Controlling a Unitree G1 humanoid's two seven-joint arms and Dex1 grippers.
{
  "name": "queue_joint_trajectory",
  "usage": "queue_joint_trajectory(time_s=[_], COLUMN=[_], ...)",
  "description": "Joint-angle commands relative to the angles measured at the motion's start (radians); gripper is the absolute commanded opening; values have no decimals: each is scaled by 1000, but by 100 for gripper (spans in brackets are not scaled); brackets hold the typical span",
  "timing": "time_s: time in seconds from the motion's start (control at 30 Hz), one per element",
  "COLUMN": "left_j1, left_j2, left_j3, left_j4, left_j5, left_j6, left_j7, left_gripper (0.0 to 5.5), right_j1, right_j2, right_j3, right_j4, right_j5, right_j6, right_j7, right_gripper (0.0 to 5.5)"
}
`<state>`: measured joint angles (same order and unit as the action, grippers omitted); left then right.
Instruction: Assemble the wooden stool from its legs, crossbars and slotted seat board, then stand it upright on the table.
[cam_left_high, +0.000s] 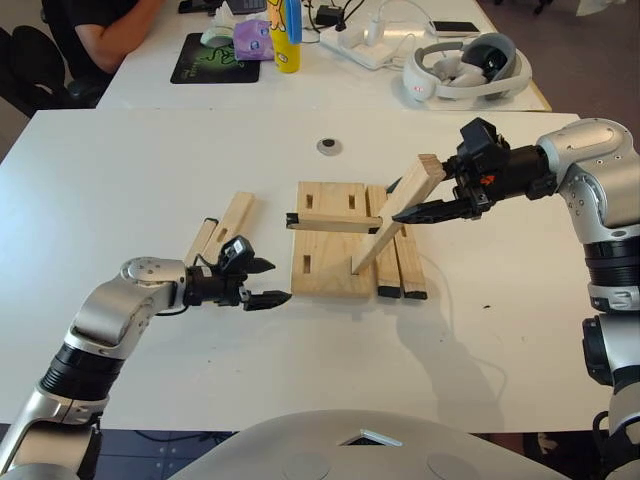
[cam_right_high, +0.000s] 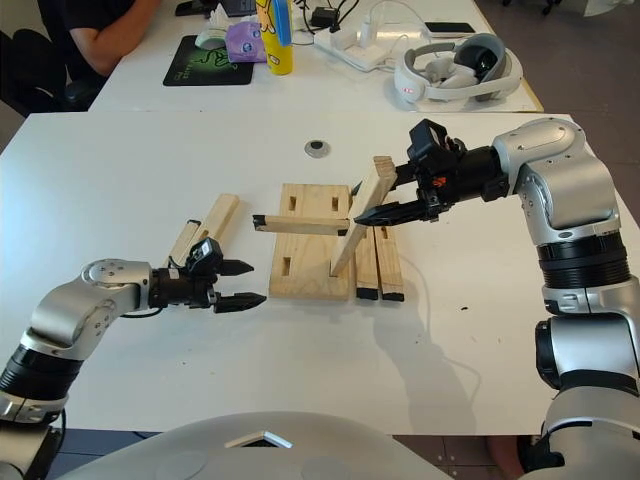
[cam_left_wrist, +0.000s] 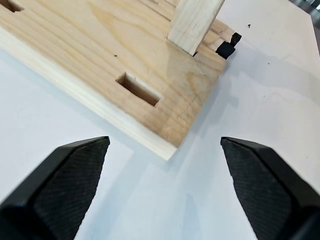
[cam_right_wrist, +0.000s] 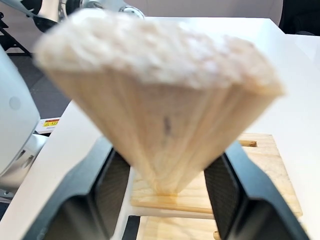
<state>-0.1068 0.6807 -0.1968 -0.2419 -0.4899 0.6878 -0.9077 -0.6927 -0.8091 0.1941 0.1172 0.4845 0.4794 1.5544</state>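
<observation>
While right claw grips a tilted leg, foot's seating in seat board unclear, left claw open.

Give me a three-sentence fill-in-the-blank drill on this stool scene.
The right gripper is shut on a pale wooden leg that stands ____, not upright.
Its lower end meets the flat slotted wooden seat board at the near-____ slot.
The left gripper is ____, holding nothing.
Missing: tilted; right; open.
</observation>
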Motion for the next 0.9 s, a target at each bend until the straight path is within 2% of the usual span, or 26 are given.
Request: queue_joint_trajectory(time_s=[0.03,0.2,0.47,0.7,0.9], left_j1=[36,94,142,117,90], left_j2=[-74,-161,-219,-274,-328], left_j3=[48,37,-61,-94,-114], left_j4=[-5,-37,-19,51,82], left_j5=[13,32,175,258,303], left_j6=[-86,-160,-263,-337,-316], left_j7=[62,131,208,249,297], left_gripper=[416,416,416,416,416], right_j1=[49,102,337,346,304], right_j2=[-1,-16,-29,-21,8], right_j3=[61,54,-30,-21,0], right_j4=[14,3,-186,-196,-117], right_j5=[-69,-69,-36,-10,-18], right_j6=[-8,-13,15,40,17], right_j7=[7,-15,-202,-255,-254], right_gripper=[207,207,206,206,206])
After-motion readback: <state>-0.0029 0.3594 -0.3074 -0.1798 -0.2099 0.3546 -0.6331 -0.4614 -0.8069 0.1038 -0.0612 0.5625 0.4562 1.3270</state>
